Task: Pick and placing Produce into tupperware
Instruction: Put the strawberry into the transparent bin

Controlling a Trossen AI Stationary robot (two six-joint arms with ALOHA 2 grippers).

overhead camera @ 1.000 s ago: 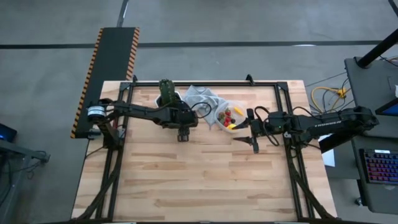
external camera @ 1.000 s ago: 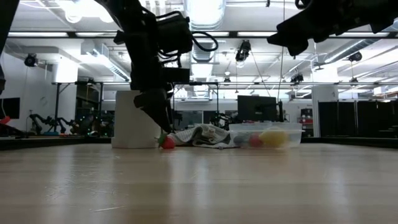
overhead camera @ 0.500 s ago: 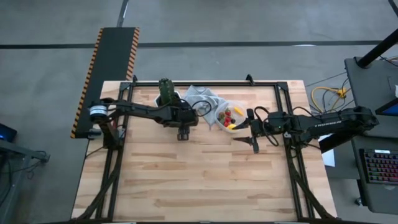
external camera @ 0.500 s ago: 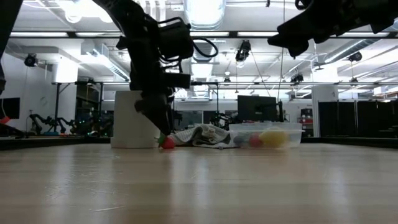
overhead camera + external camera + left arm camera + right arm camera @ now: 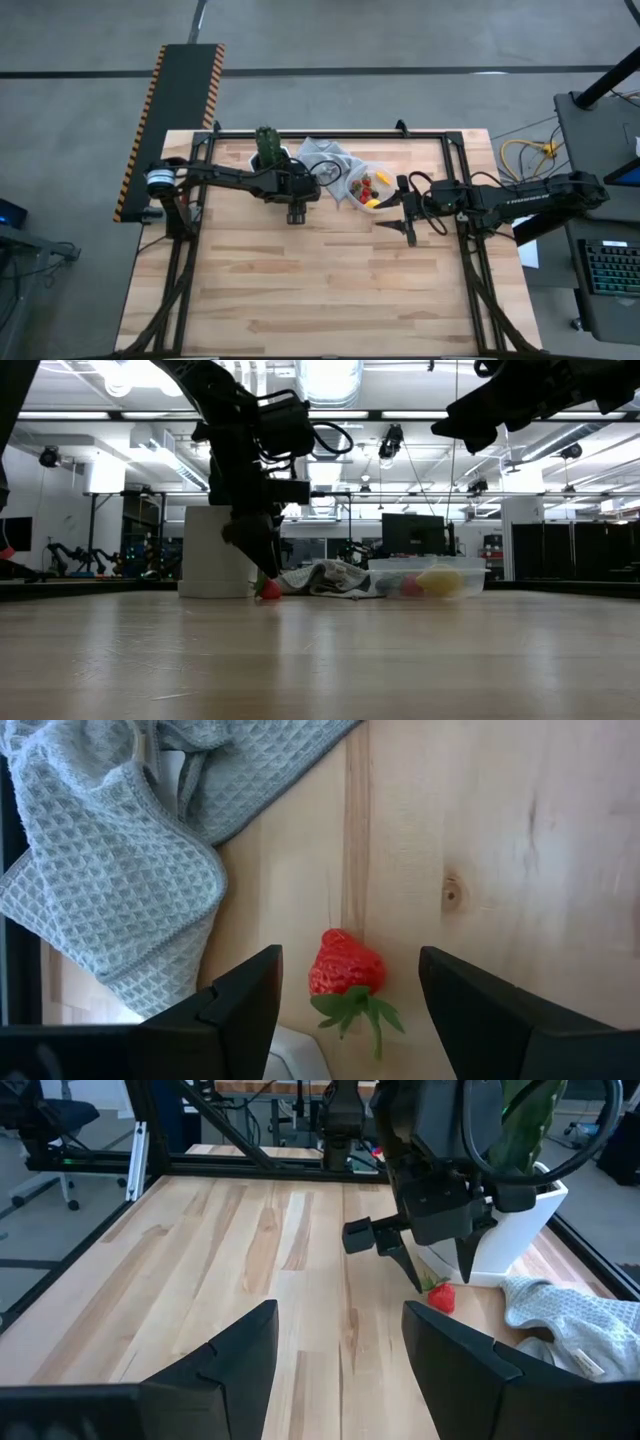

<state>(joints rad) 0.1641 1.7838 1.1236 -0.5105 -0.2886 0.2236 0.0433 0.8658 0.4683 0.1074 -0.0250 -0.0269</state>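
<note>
The left gripper (image 5: 345, 995) is hanging just over the table (image 5: 330, 280) with its two fingers (image 5: 240, 1005) partly open. It is holding nothing. A red strawberry (image 5: 345, 963) with green leaves is lying on the wood right between the two fingers, and in the left wrist view there is a gap on each side, so it is not being touched. In the low view the gripper's tips are pointing down just above the strawberry.

Right beside the strawberry, the grey cloth (image 5: 110, 870) is lying crumpled on the table. A white pot (image 5: 510, 1230) with a green cactus (image 5: 266, 142) in it is standing just behind the left gripper, near the back edge of the table.

The see-through tupperware (image 5: 372, 186) is sitting on the other side of the cloth, touching it or almost touching it. It is holding several little pieces of produce (image 5: 368, 187): some red ones, some dark ones and a yellow one (image 5: 372, 203) near its rim. In the low view the tupperware is sitting flat on the table with the coloured pieces showing through its side.

The right gripper (image 5: 404, 214) is waiting just beside the tupperware, on the side away from the cloth, and it is up in the air above the table. Its fingers (image 5: 225, 1365) are standing partly open with nothing between them. The right arm is reaching in from the right edge of the table.
</note>
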